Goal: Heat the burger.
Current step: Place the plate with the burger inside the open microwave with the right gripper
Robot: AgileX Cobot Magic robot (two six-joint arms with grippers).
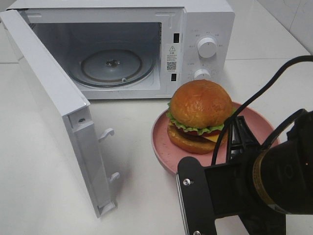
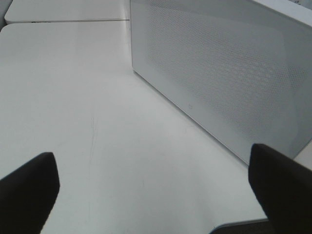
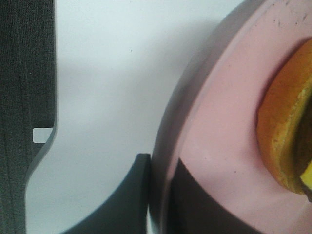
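Observation:
The burger point(image 1: 200, 115), with a domed brown bun, lettuce and cheese, sits on a pink plate point(image 1: 164, 147) held above the white table in front of the open microwave point(image 1: 205, 29). My right gripper point(image 1: 236, 128) reaches the plate's right rim from the near side. In the right wrist view the right gripper point(image 3: 161, 165) is shut on the plate point(image 3: 219, 122) rim, one finger outside and one inside, with the burger point(image 3: 285, 131) just beyond. My left gripper point(image 2: 153, 195) stands open over bare table, facing the outside of the microwave door point(image 2: 219, 73); nothing lies between its fingers.
The microwave door point(image 1: 54, 107) swings out to the left toward the near edge, its latches point(image 1: 107, 133) pointing right. A glass turntable point(image 1: 111, 66) lies in the cavity. Two knobs point(image 1: 206, 47) are on the right panel. A tiled wall stands at the far right.

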